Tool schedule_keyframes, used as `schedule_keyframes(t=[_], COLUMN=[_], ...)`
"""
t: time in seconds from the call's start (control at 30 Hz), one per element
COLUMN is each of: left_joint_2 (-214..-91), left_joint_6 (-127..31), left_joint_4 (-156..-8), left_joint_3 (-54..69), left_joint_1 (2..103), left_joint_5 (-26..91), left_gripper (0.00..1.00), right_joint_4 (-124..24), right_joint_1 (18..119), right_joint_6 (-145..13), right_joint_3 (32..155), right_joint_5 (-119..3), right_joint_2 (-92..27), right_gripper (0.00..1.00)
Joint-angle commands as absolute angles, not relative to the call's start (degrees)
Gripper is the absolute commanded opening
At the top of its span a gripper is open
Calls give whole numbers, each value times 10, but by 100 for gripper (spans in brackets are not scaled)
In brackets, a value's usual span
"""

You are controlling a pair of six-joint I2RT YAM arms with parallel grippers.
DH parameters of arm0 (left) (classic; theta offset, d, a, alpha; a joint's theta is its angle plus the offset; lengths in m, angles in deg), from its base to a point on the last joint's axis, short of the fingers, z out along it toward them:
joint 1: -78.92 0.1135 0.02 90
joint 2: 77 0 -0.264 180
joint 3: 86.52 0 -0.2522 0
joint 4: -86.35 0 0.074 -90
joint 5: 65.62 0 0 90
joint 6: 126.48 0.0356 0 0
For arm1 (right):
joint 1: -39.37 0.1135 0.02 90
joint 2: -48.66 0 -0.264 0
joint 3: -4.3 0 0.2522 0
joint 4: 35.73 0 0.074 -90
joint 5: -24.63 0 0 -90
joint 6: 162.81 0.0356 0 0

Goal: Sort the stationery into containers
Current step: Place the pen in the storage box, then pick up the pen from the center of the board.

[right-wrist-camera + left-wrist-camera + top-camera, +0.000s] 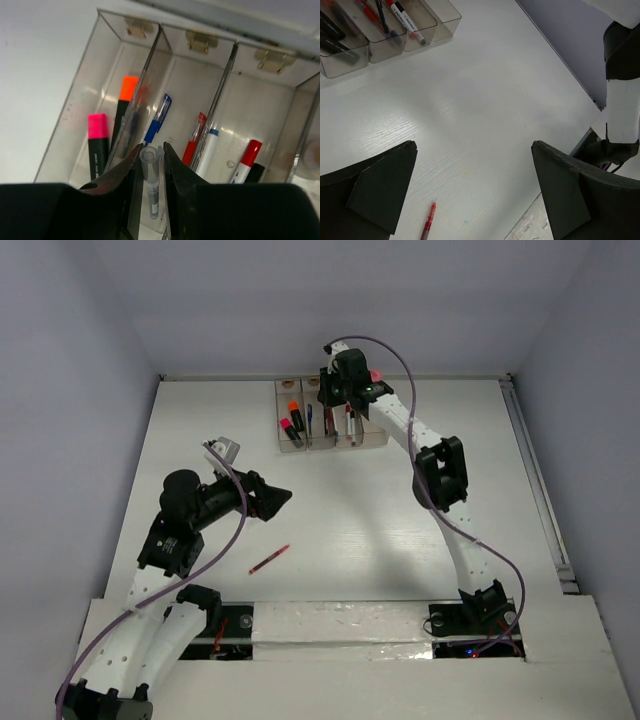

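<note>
R gripper (151, 150): jaws pinched nearly together on a clear-capped pen (152, 190), held upright, cap up, above the containers (75, 105), approx over 2nd bin from left; I can't tell if its tip touches anything. Ink colour not clear. R wrist cam gives the contents: bin 1, pink-cap highlighter (98, 142) + orange-cap highlighter (126, 102); bin 2, blue pen (157, 120) + red-clip pen (194, 140); bin 3, blue-cap white marker (209, 150) + red-cap white marker (246, 162); bin 4 mostly out of frame, pinkish blur only. Top cam shows some of that detail too, and R gripper (347, 400) over the containers (330, 443) at the table's far edge. L gripper (473, 150): jaws spread wide, nothing in them, above bare table (485, 100). Loose red pen (428, 222) lies flat at bottom edge of L wrist cam; top cam puts it (269, 559) near L gripper (272, 498), toward the bases. Writing: dark print on a marker barrel (406, 19), L wrist cam only, not legible.
</note>
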State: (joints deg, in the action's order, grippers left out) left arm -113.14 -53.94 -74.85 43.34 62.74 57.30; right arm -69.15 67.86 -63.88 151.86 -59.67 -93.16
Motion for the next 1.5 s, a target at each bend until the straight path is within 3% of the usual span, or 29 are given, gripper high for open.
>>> schedule_keyframes(t=[0.0, 0.03, 0.13, 0.17, 0.27, 0.43, 0.57, 0.6, 0.63, 0.67, 0.73, 0.77, 1.0, 1.13, 1.17, 1.23, 1.27, 1.37, 1.47], left_joint_2=[-1130, -1131, -1138, -1139, -1136, -1115, -1090, -1076, -1069, -1061, -1040, -1034, -992, -975, -971, -963, -961, -952, -942], left_joint_6=[-535, -536, -536, -536, -536, -537, -538, -539, -539, -540, -540, -541, -542, -542, -542, -541, -541, -541, -541], left_joint_4=[-764, -764, -764, -763, -762, -760, -753, -751, -750, -748, -736, -730, -725, -724, -724, -722, -722, -722, -721], left_joint_3=[435, 436, 435, 435, 434, 436, 433, 433, 432, 430, 428, 425, 425, 424, 423, 424, 424, 423, 423], left_joint_1=[625, 625, 625, 625, 625, 630, 636, 636, 643, 643, 658, 658, 677, 677, 677, 672, 671, 660, 653], left_joint_5=[573, 572, 572, 572, 569, 552, 518, 510, 500, 474, 441, 426, 397, 396, 396, 393, 392, 387, 383], left_gripper=[99, 99, 99, 99, 99, 99, 99, 99, 99, 99, 99, 99, 99, 99, 99, 99, 99, 99, 99], right_joint_4=[-716, -707, -668, -663, -658, -626, -551, -526, -476, -458, -407, -398, -429, -468, -482, -521, -527, -545, -541], right_joint_1=[681, 681, 681, 681, 681, 681, 712, 719, 727, 736, 770, 783, 937, 1004, 1022, 1037, 1045, 1057, 1063], right_joint_6=[-624, -618, -597, -595, -599, -593, -584, -575, -565, -536, -503, -480, -434, -387, -378, -369, -363, -348, -337], right_joint_3=[1587, 1590, 1578, 1578, 1596, 1544, 1352, 1249, 1198, 1151, 1023, 990, 829, 788, 789, 802, 806, 830, 851], right_joint_5=[-576, -578, -581, -580, -578, -558, -562, -565, -562, -561, -553, -546, -552, -563, -568, -575, -578, -575, -564], right_joint_2=[-953, -957, -958, -953, -946, -861, -726, -695, -640, -614, -570, -552, -458, -445, -447, -456, -470, -514, -555], right_gripper=[0, 0, 44, 64, 79, 81, 79, 76, 70, 47, 19, 0, 0, 26, 38, 48, 59, 69, 70])
